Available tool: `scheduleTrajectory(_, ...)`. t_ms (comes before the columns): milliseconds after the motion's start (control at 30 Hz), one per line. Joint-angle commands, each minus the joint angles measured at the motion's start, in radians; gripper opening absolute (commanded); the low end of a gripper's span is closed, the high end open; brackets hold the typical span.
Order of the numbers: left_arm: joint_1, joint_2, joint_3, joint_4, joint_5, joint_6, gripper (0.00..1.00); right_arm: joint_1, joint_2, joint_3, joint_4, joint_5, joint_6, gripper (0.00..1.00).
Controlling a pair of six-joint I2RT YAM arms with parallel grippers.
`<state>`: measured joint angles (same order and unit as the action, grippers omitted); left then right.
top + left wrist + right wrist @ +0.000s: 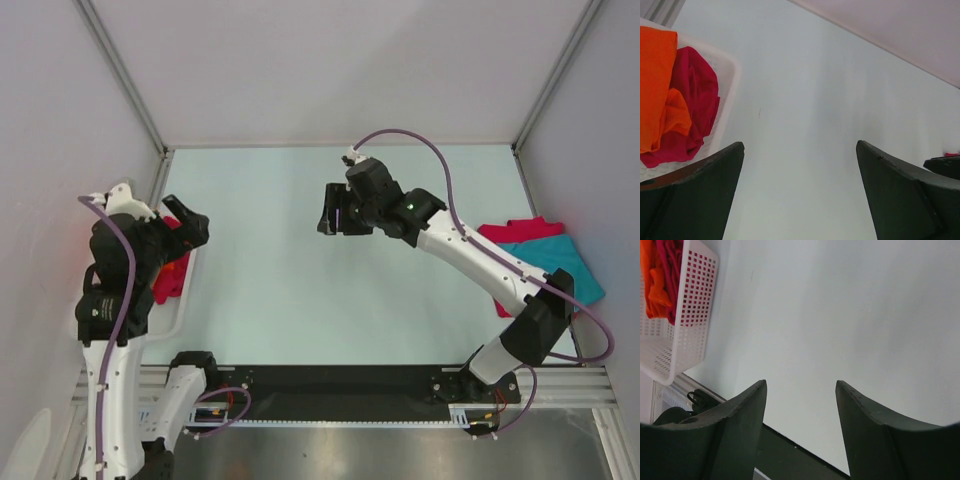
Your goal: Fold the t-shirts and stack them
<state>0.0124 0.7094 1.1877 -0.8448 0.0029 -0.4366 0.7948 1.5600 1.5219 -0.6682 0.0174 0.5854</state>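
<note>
Left gripper (800,192) is gaping wide and right gripper (800,432) is partly open, both gripping nothing.
Orange shirt (655,85) and crimson shirt (697,95) are lying at eight o'clock from the left gripper, in a basket (731,75).

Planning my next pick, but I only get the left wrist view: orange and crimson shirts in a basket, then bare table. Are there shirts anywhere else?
Observer: Yes. A teal t-shirt and a crimson t-shirt lie touching each other at the right edge of the table.
Operator: Anything held on the right side?
Observer: No. The right gripper hangs over the middle of the table, fingers open and empty.
</note>
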Motion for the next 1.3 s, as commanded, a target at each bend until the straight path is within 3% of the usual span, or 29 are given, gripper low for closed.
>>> scheduleTrajectory(0,-0.003,0.071,0.016,0.035,0.012,0.007,0.99,-0.028,0.009,0.066,0.002,-0.042,-0.064,0.63)
scheduleTrajectory(367,-0.003,0.392,0.133,0.024,0.075,0.070,1.00,-0.069,-0.035,-0.060,0.105,-0.142,-0.058,0.63)
scheduleTrajectory(467,-0.003,0.481,0.182,-0.040,0.013,0.110,1.00,-0.088,-0.038,-0.075,0.127,-0.175,-0.049,0.63)
scheduleTrajectory(633,0.003,0.613,0.224,-0.138,-0.227,0.122,1.00,-0.100,-0.048,-0.108,0.139,-0.194,-0.042,0.63)
scheduleTrajectory(933,0.050,0.699,0.084,-0.109,-0.158,0.090,1.00,-0.128,-0.089,-0.141,0.139,-0.201,-0.044,0.63)
scheduleTrajectory(1133,0.050,0.696,-0.126,-0.007,-0.084,0.003,1.00,-0.144,-0.101,-0.154,0.145,-0.203,-0.050,0.63)
scheduleTrajectory(1267,0.050,0.720,-0.149,0.003,-0.064,0.001,1.00,-0.154,-0.112,-0.167,0.148,-0.211,-0.055,0.63)
